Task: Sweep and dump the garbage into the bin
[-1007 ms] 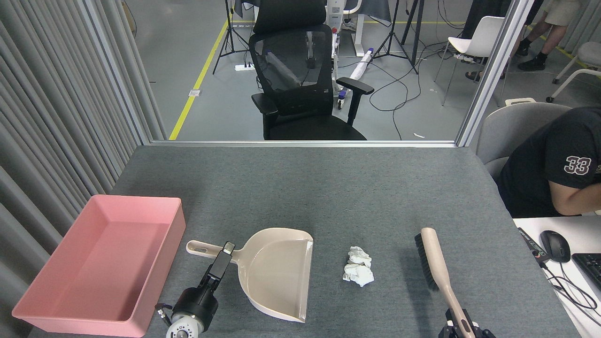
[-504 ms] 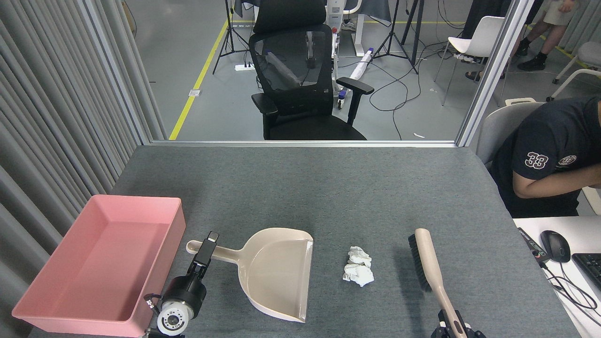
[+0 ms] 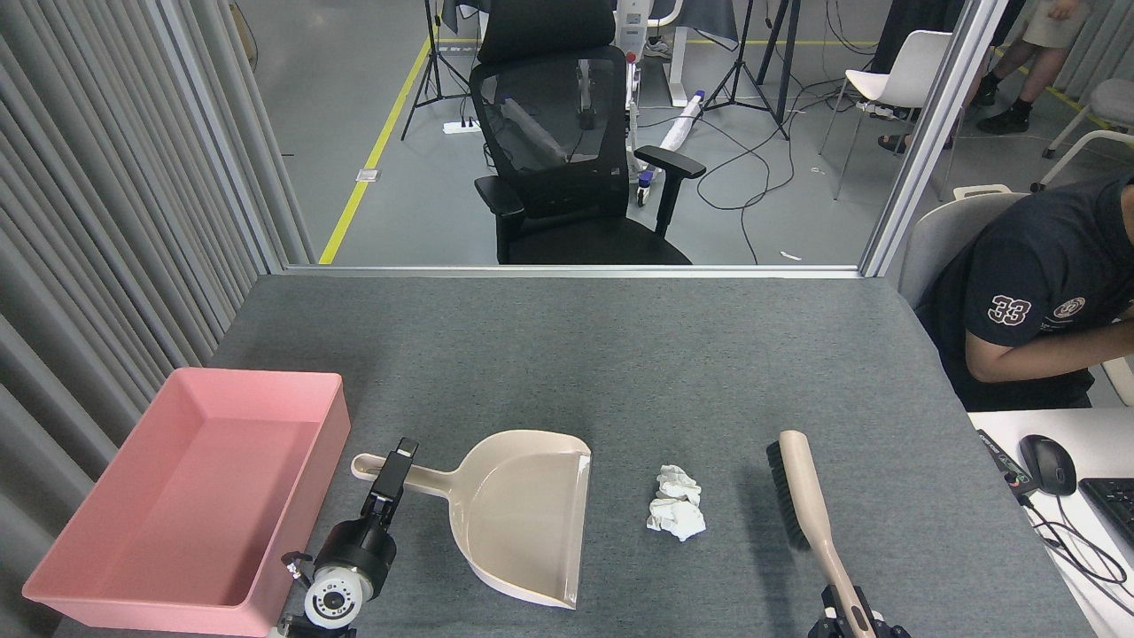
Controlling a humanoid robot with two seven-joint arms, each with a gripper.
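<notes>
White tissue wads (image 3: 676, 515) lay on the grey desk (image 3: 620, 354) between dustpan (image 3: 523, 514) and brush (image 3: 811, 509); pink bin (image 3: 190, 496) sat far left. My left claw (image 3: 400, 462) was open at the dustpan's handle; my right claw (image 3: 850, 616) held the brush

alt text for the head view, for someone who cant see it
On a grey table, two crumpled tissue wads lie between a beige dustpan, whose handle the left gripper meets, and a brush held by the right gripper. A pink bin sits far left.
</notes>
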